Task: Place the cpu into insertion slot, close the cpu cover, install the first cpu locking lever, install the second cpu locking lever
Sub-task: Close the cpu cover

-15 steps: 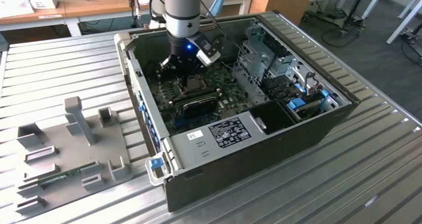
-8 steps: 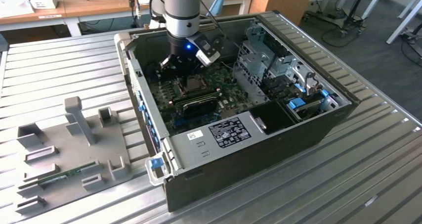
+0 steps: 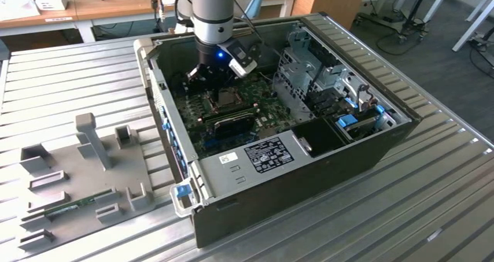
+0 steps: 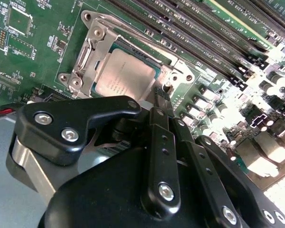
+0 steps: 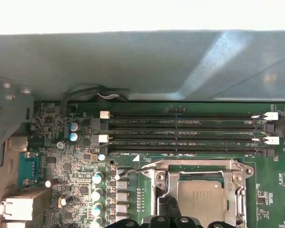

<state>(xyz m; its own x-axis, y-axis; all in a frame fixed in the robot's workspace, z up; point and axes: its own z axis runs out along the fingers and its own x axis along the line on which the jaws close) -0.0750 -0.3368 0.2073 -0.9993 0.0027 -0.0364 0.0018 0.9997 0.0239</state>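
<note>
1. We find the cpu [image 4: 125,78] seated in the insertion slot [image 4: 142,53].
2. The cpu cover [image 4: 92,47] lies down over it, framing the chip.
3. The gripper [image 4: 160,97], fingers seemingly pressed together to form a narrow pushing tip, meets the cover's edge.

Silver-bronze cpu [image 4: 125,78], silvery cpu cover [image 4: 85,54], green board [image 4: 38,61]

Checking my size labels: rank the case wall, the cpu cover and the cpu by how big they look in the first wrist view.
1. case wall
2. cpu cover, framing the chip
3. cpu, partly out of frame
</note>
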